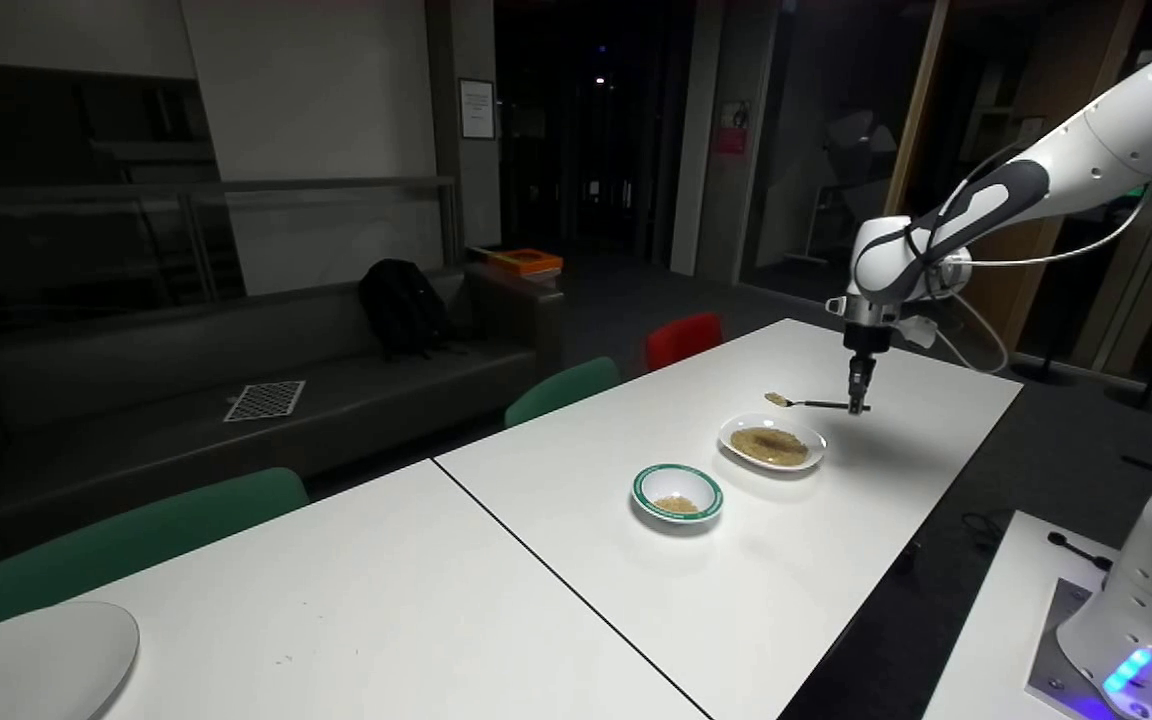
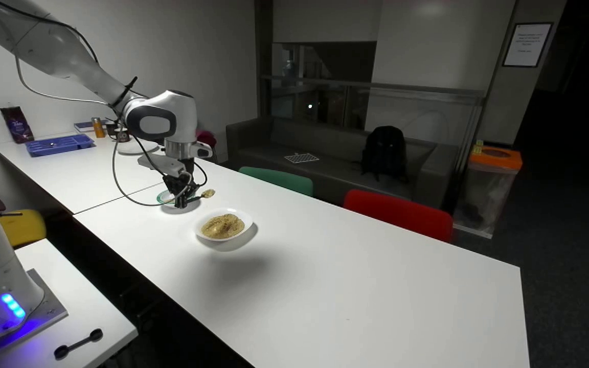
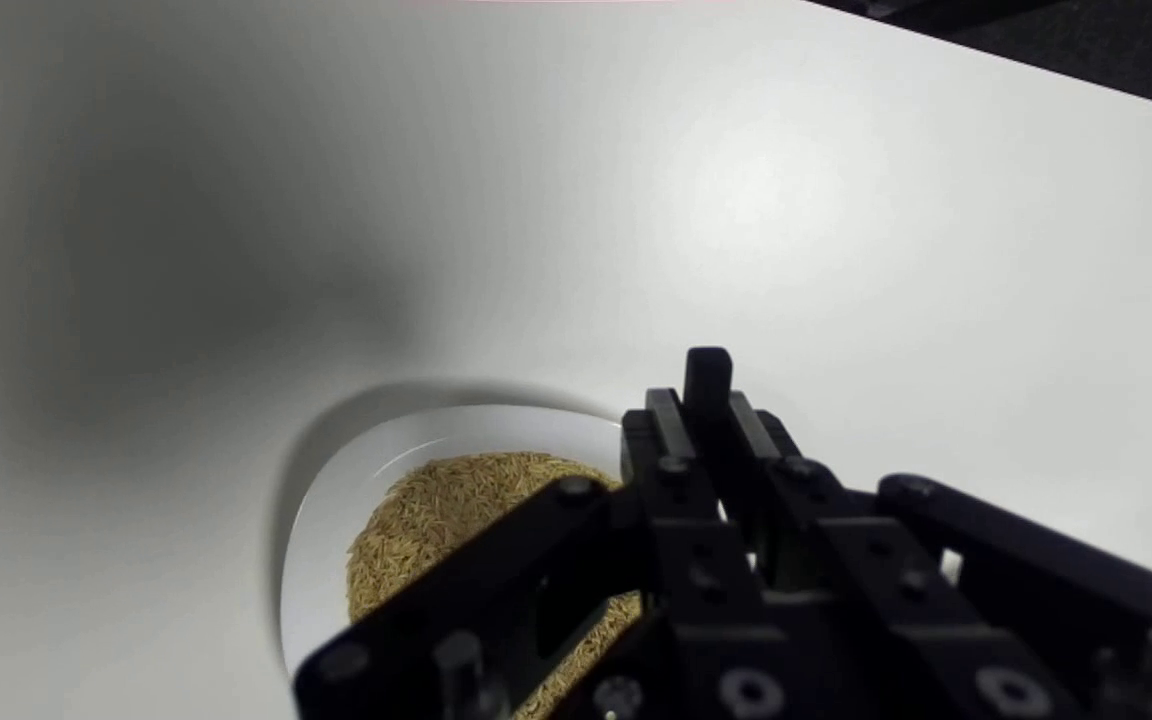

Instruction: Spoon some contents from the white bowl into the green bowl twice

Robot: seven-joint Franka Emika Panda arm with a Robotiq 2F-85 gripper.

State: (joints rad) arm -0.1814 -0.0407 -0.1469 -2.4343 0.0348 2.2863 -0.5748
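The white bowl (image 1: 731,450) stands on the table with a bed of tan grain (image 1: 768,446). It also shows in an exterior view (image 2: 248,221) and in the wrist view (image 3: 311,560). The green bowl (image 1: 642,492) stands close beside it with a little grain (image 1: 676,504) inside; in an exterior view its rim (image 2: 161,198) is partly hidden behind the gripper. My gripper (image 1: 857,405) is shut on a dark spoon handle (image 3: 708,375), held in the air near the white bowl. The spoon head (image 2: 208,193) is roughly level and heaped with grain; the wrist view hides it.
Green chairs (image 1: 564,390) and a red chair (image 1: 684,342) stand along the table's far side. A white plate (image 1: 36,660) lies at the table's other end. A blue tray (image 2: 60,145) and cups (image 2: 122,135) stand at the far end.
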